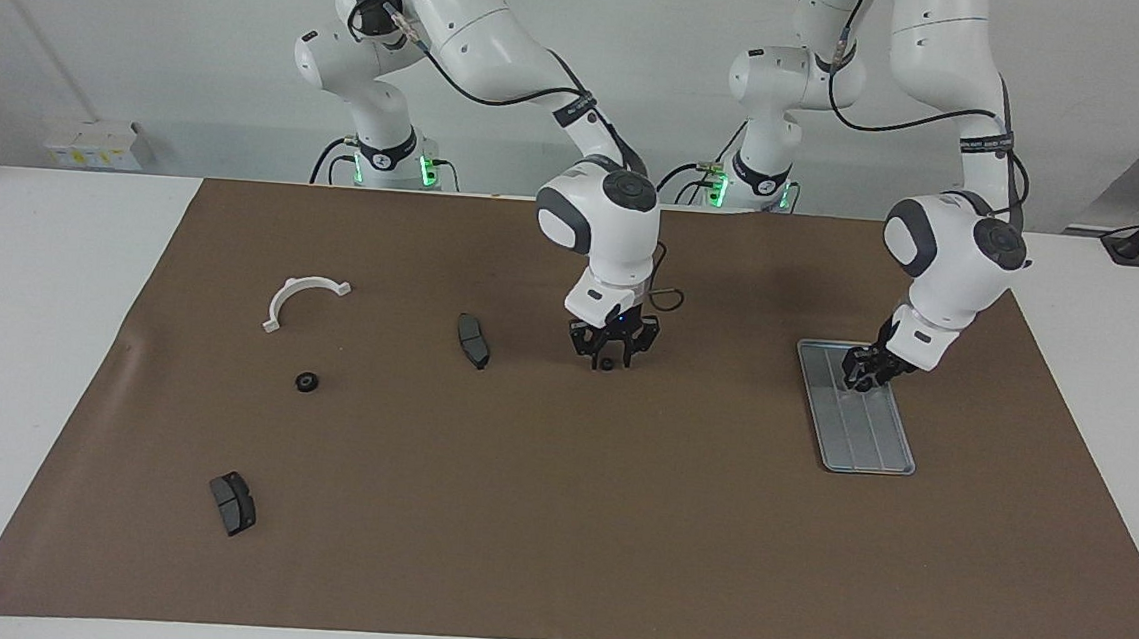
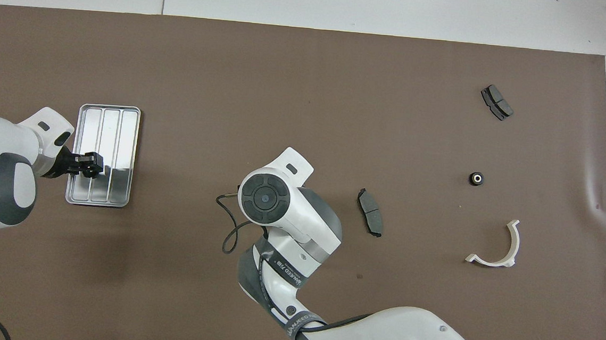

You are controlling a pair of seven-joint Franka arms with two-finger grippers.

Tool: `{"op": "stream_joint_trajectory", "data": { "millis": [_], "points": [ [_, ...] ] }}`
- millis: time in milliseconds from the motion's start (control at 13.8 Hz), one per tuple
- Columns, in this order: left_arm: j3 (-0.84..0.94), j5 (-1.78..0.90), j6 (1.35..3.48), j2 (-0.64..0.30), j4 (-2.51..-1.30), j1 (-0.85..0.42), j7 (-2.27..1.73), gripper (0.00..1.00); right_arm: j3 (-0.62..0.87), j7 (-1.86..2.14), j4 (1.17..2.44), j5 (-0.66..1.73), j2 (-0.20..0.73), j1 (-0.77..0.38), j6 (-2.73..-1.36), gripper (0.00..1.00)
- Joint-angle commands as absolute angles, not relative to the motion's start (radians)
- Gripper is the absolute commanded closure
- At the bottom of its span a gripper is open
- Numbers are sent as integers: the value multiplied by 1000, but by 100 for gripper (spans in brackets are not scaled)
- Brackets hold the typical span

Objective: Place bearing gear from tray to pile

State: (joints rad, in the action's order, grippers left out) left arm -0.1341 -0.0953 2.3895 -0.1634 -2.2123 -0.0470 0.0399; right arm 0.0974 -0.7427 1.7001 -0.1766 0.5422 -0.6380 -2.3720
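The silver tray [image 1: 871, 446] [image 2: 119, 125] lies toward the left arm's end of the table. My left gripper [image 1: 867, 372] [image 2: 90, 163] is low in it, at the end nearer the robots, closing on a bearing gear hidden among its fingers. Mid-table, my right gripper [image 1: 609, 360] is down at the mat around a second small black bearing gear [image 1: 607, 363]. In the overhead view the right wrist covers both. The pile is a loose scatter toward the right arm's end: a white half-ring bracket [image 1: 301, 293] [image 2: 500, 253], a black gear [image 1: 307, 381] [image 2: 476, 178] and two brake pads [image 1: 474, 341] [image 2: 370, 220].
The second brake pad [image 1: 233, 503] [image 2: 496, 102] lies farthest from the robots in the pile. A brown mat [image 1: 556, 519] covers the white table. A thin black cable [image 2: 229, 234] loops from the right wrist.
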Motion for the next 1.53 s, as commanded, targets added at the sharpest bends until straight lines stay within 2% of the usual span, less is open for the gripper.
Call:
{"op": "stream_joint_trajectory", "data": {
  "millis": [0,145,218,291,363,436,654,872,1017,1235,1453],
  "points": [
    [-135,-94,2414,-160,-2232,-49,52,47,101,-770,1710,-201,548,-630,-2413,51],
    [-135,-94,2416,-163,-2237,-51,52,51,101,-779,1716,-201,551,-632,-2413,53],
    [-135,-94,2416,-163,-2237,-51,52,52,100,-779,1715,-201,549,-632,-2408,59],
    [-135,-94,2416,-163,-2238,-52,52,53,100,-778,1713,-202,549,-632,-2405,71],
    [-135,-94,2416,-163,-2238,-52,52,56,100,-781,1712,-204,549,-632,-2395,90],
    [-135,-94,2416,-163,-2237,-52,52,59,98,-788,1706,-206,548,-635,-2375,100],
    [-135,-94,2416,-167,-2232,-57,52,73,92,-792,1697,-224,540,-624,-2344,100],
    [-135,-94,2415,-169,-2201,-75,48,79,71,-755,1697,-238,503,-539,-2361,100],
    [-133,-94,2402,-167,-2169,-100,35,80,72,-659,1701,-236,463,-448,-2361,100],
    [-135,-94,2390,-153,-2161,-187,-101,80,74,-553,1700,-233,460,-332,-2371,100],
    [-135,-94,2378,-149,-2155,-337,-369,80,74,-459,1707,-222,475,-230,-2434,100]
  ]
}}
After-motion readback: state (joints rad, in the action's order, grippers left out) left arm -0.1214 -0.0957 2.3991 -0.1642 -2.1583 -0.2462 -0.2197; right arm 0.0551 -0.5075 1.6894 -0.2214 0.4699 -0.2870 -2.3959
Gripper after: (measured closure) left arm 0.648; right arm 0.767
